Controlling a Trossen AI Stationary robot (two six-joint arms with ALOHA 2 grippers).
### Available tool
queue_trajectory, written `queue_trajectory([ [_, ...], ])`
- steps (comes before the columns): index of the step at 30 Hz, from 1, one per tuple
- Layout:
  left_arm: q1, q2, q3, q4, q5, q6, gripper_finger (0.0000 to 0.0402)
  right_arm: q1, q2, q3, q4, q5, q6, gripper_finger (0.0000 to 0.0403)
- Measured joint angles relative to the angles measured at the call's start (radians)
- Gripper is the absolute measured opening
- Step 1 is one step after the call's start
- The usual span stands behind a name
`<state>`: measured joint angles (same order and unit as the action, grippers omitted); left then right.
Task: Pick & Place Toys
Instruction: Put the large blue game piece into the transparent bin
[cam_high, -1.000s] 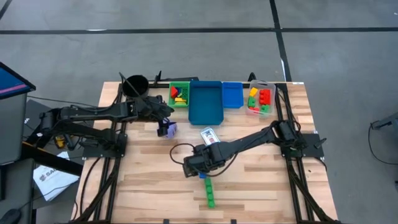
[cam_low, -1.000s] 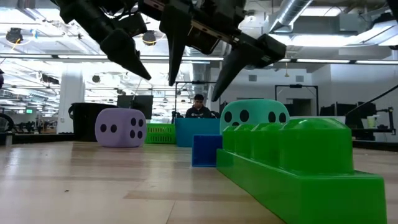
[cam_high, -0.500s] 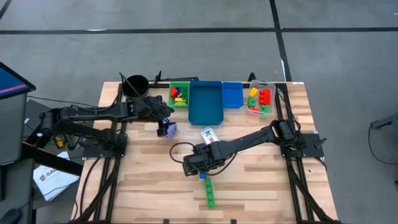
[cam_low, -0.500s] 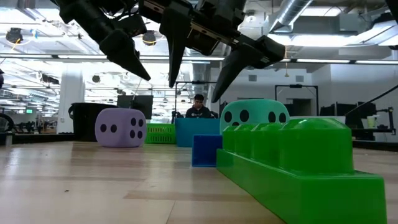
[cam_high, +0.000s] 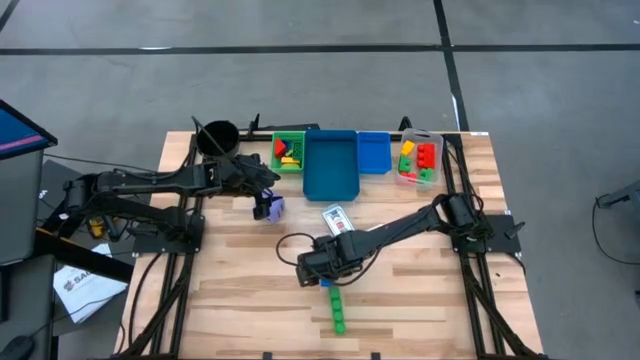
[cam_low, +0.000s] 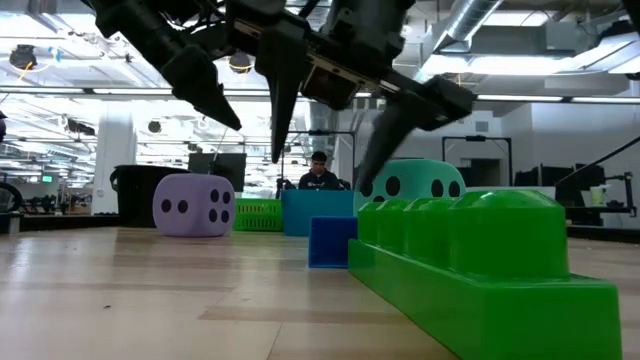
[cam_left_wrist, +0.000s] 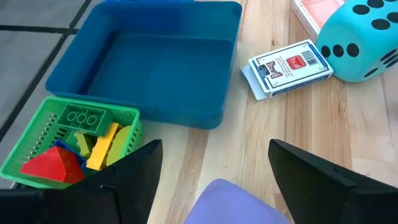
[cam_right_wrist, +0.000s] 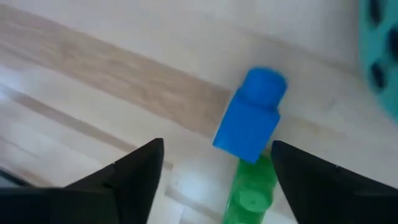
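Right end effector (cam_high: 318, 270) is seen from above, spread open just over the blue brick (cam_high: 325, 283). At counter (cam_low: 150, 300) level its fingers straddle empty air. From its wrist, the blue brick (cam_right_wrist: 250, 118) abuts the green brick (cam_right_wrist: 249, 199); both could be nudged if misaligned.

Pretty even overhead light, bright ceiling fixtures in the low view toward 12 o'clock, barely any hard shadows on the table (cam_high: 240, 300). The green brick (cam_low: 490, 270) up close at 4 o'clock looks soft. The right wrist view is smeared; the blue brick (cam_right_wrist: 250, 117) is probably motion-blurred.
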<state>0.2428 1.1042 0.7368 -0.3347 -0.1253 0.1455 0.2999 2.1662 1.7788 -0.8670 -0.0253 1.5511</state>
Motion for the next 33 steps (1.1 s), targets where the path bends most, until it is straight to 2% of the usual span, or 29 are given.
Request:
queue_trajectory([
  [6, 0.000, 0.000, 0.000, -0.002, 0.000, -0.001, 0.0285, 0.009, 0.001, -0.046, 0.054, -0.028, 0.067, 0.0355],
  [10, 0.000, 0.000, 0.000, -0.002, 0.000, -0.001, 0.0285, 0.008, 0.000, -0.046, 0.050, -0.028, 0.081, 0.0372],
  [33, 0.000, 0.000, 0.000, -0.002, 0.000, -0.001, 0.0285, -0.027, 0.000, -0.046, 0.014, -0.024, 0.044, 0.0327],
])
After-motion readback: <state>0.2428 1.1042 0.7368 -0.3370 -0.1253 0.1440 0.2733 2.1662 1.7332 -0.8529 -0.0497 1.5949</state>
